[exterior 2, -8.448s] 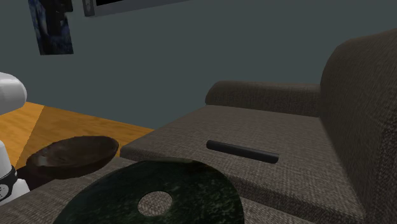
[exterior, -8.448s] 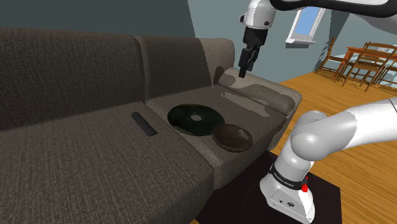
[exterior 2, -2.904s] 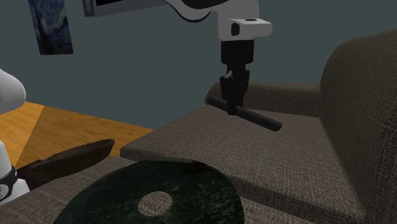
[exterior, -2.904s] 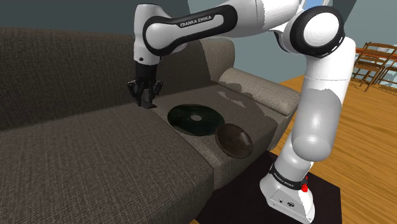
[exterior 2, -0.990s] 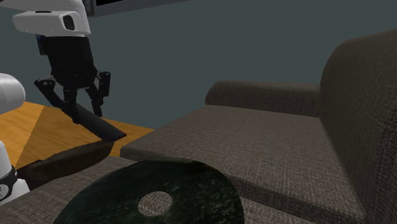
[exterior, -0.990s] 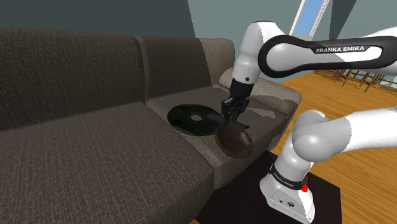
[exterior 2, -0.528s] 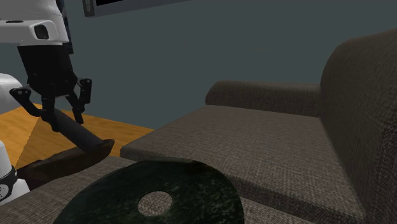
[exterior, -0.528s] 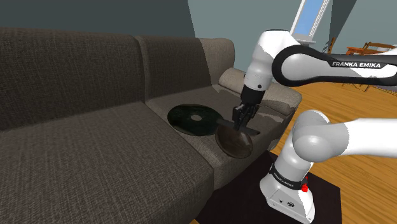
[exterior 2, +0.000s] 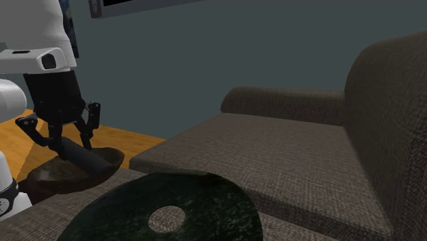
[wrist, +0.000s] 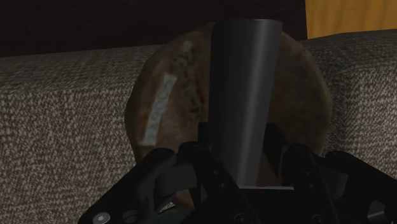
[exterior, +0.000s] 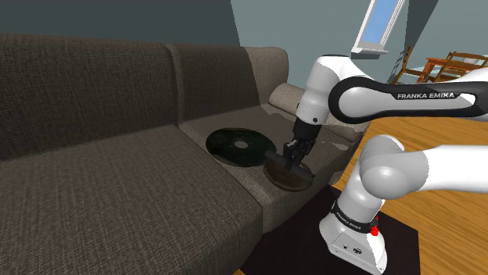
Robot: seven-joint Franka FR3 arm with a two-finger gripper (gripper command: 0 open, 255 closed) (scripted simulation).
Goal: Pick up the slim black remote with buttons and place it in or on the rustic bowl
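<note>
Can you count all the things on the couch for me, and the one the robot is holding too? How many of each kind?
Black remote: 1
Brown bowl: 1
Dark green disc with a hole: 1
Total: 3

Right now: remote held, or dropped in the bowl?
Held. The gripper clasps the remote from both sides, low over the bowl; whether its tip touches the bowl, cannot tell.
</note>
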